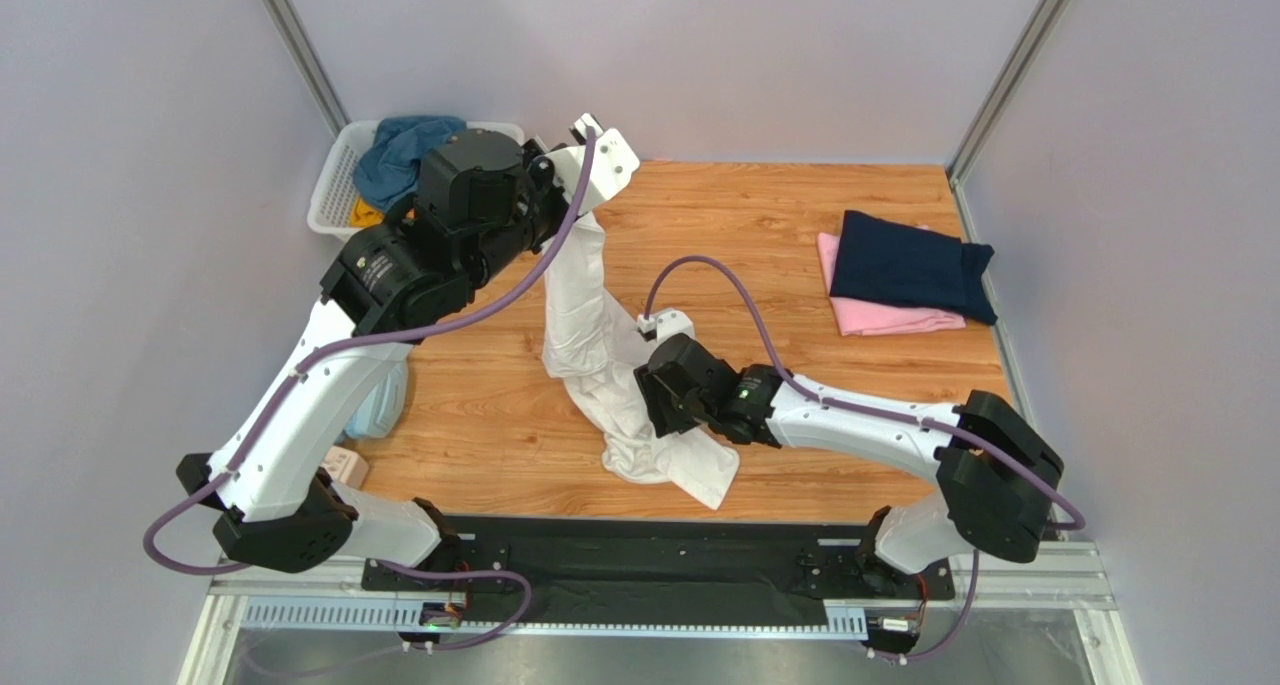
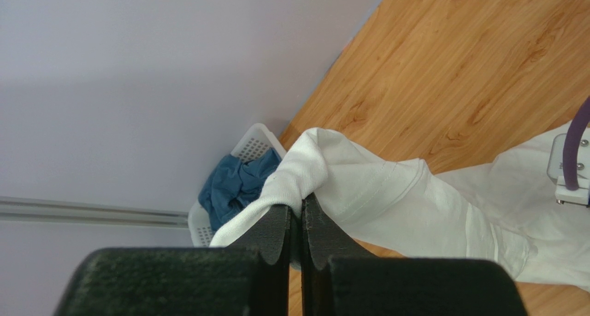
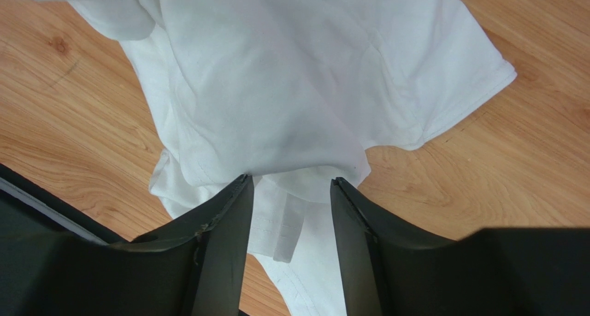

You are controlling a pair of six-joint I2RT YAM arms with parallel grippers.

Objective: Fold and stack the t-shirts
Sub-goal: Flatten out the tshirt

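A large white t-shirt [image 1: 579, 325] hangs in a long twisted strip from my left gripper [image 1: 577, 214], which is raised above the table's back left. In the left wrist view that gripper [image 2: 302, 204] is shut on a bunched hem of the white t-shirt [image 2: 388, 191]. The shirt's lower end lies crumpled on the wood. There my right gripper [image 1: 655, 400] reaches into it. In the right wrist view its jaws [image 3: 291, 183] stand apart with a fold of the white t-shirt [image 3: 277, 87] between the tips, not pinched. A folded navy t-shirt [image 1: 909, 262] lies on a folded pink one [image 1: 890, 321] at the back right.
A white slatted basket [image 1: 334, 183] at the back left corner holds a teal-blue t-shirt [image 1: 403, 148] and something yellow [image 1: 364, 211]. The basket [image 2: 256, 139] also shows in the left wrist view. A light-blue rounded case lies beside the left arm. Grey walls close in the table.
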